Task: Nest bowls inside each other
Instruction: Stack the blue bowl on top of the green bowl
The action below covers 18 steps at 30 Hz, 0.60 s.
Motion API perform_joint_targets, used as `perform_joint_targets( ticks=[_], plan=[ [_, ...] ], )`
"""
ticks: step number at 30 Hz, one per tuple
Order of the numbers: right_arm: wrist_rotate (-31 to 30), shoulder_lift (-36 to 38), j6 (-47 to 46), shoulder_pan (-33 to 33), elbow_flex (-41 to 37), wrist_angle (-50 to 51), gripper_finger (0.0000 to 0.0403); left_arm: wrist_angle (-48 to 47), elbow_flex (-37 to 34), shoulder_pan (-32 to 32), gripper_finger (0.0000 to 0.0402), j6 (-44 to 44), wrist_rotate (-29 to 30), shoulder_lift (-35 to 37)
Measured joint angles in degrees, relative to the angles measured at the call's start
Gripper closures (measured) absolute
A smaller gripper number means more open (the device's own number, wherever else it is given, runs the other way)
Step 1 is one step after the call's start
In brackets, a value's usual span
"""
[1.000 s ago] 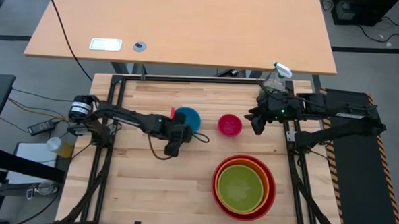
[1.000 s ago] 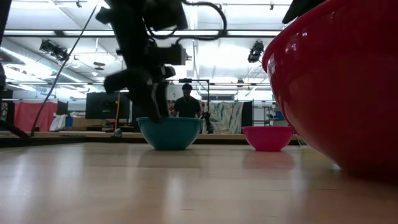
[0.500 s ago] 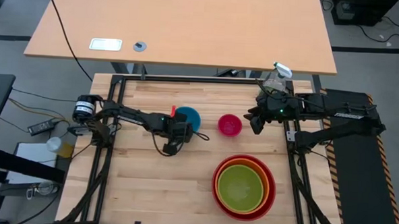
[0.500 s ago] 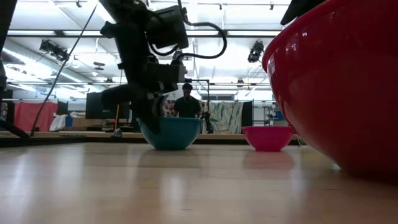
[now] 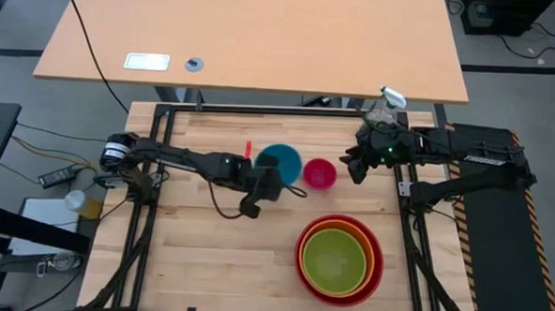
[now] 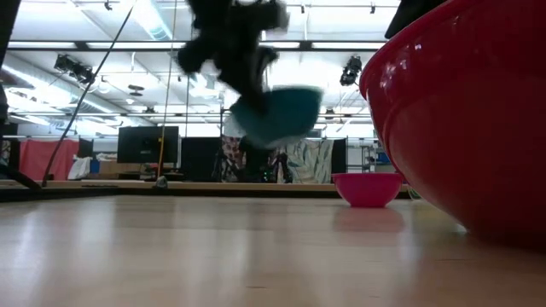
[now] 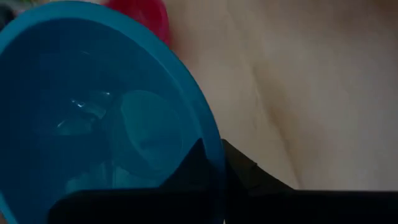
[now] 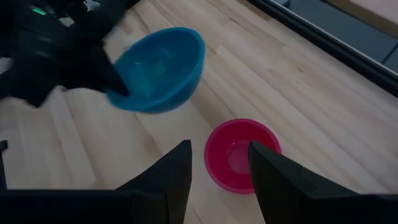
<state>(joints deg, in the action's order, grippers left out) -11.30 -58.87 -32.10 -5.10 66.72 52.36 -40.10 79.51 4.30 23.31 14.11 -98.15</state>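
My left gripper (image 5: pixel 268 178) is shut on a blue bowl (image 5: pixel 279 160), which hangs in the air over the table's middle, just left of a small pink bowl (image 5: pixel 319 173) that sits on its base. The low view shows the blue bowl (image 6: pixel 277 115) well above the tabletop. A green bowl (image 5: pixel 334 258) sits inside an orange one, and that inside a big red bowl (image 5: pixel 377 272), at the near right. My right gripper (image 5: pixel 356 169) hovers open right of the pink bowl (image 8: pixel 239 155), nothing between its fingers. My left gripper holds the blue bowl by its rim (image 7: pixel 210 144), on the bowl's near side. One finger (image 7: pixel 189 167) is inside the bowl and the other (image 7: pixel 249 173) is against the outer wall. The fingers slant down from the table's near left. The bowl is lifted clear and tilted.
A spray bottle (image 5: pixel 385 104) stands at the table's far right corner, behind my right arm. Bare wood (image 5: pixel 217 256) lies near and left of the stacked bowls. A black frame (image 5: pixel 155 169) runs around the table's edges.
My left gripper has shut on the blue bowl's rim, then risen and gone toward the table's right edge, toward the pink bowl. The blue bowl has left the table, now hanging tilted in the air closer to the pink bowl.
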Motion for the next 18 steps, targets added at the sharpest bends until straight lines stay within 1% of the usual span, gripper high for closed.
perform_joint_targets(
  ticks=[4, 10, 14, 18],
  plan=[
    [2.63, 0.0, 1.76, -2.09, 0.0, 0.06, 0.0238, -0.85, 6.41, 2.39, 0.0391, -1.27, 0.05, -0.07],
    [4.79, 0.02, 4.73, -4.64, 0.0, 0.02, 0.0238, -1.24, 12.43, 6.55, 0.0391, -2.56, 0.2, -0.36],
    [6.69, 0.03, 6.64, -5.77, 0.0, 0.02, 0.0238, -4.73, 17.5, 9.01, 0.0391, -4.0, 1.36, -3.4],
    [6.91, 0.96, 8.97, -6.74, 0.0, 0.57, 0.0238, -7.29, 25.04, 10.73, 0.0391, -4.56, 1.96, -8.08]
  ],
)
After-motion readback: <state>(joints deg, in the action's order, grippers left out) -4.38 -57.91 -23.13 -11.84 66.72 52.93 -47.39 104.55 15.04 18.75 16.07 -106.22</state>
